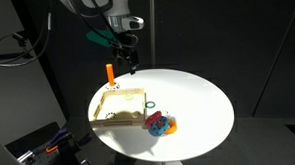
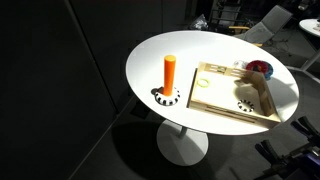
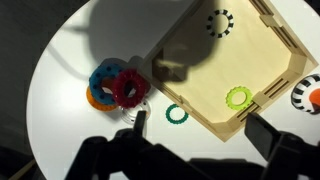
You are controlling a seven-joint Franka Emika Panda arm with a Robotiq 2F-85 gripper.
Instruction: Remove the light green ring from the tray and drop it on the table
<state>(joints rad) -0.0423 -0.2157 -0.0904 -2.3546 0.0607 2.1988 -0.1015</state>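
Note:
The light green ring (image 3: 238,97) lies flat inside the light wooden tray (image 3: 230,60), near one corner. It also shows in an exterior view (image 2: 203,84), at the end of the tray (image 2: 262,116) nearest the orange peg. The tray rests on the round white table (image 1: 198,95). My gripper (image 3: 203,130) is open and empty. It hangs well above the tray's corner (image 1: 130,61), and the ring is below and between its fingers. In the wrist view a dark green ring (image 3: 177,114) lies on the table just outside the tray's rim.
A red, blue and orange ring pile (image 3: 117,84) sits on the table beside the tray. An orange peg (image 2: 169,72) stands on a black-and-white base (image 2: 168,97) near the table edge. A black-and-white dotted ring (image 3: 219,22) lies in the tray.

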